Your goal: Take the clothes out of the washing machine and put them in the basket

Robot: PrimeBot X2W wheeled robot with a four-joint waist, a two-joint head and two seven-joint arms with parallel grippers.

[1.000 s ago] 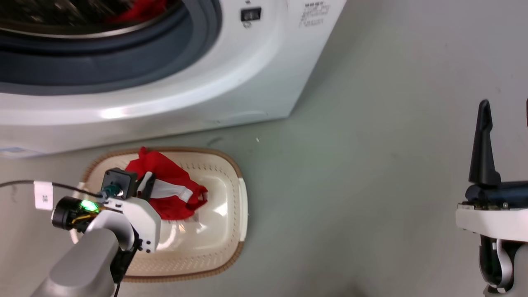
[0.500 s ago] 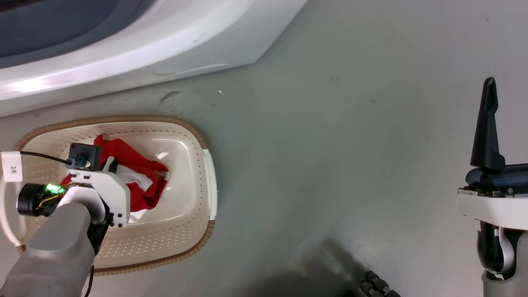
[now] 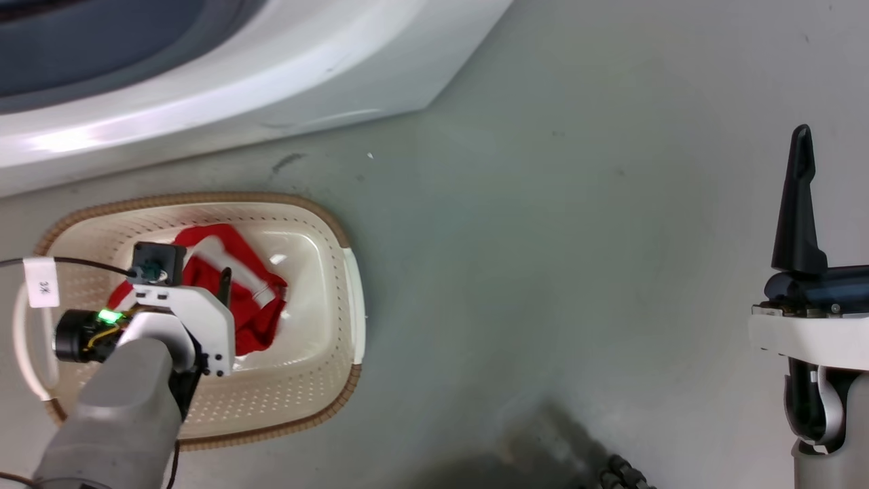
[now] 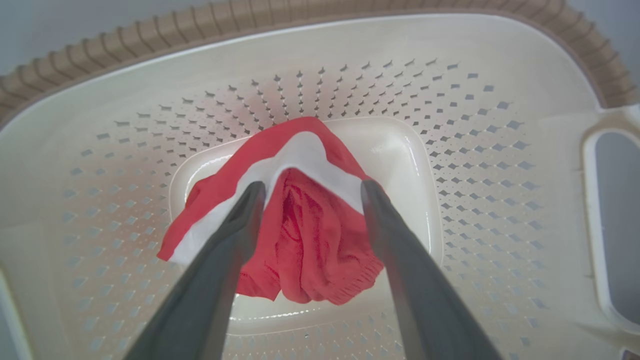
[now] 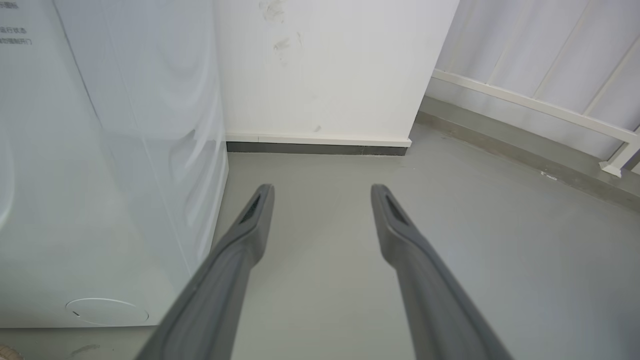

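Grey floor carries white washing machine, cream basket near its front.

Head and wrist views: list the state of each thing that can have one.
left gripper, open, poised over the garment
right gripper, open, holding nothing
red garment, crumpled, lying on the basket's bottom
basket, upright on the floor, one garment inside
washing machine, door state cannot be told

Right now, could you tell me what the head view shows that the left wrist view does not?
Head view: the washing machine, grey floor and right hand. Left wrist view: both fingers of the left hand spread apart over the white stripe. Shared: the red garment lying in the basket.
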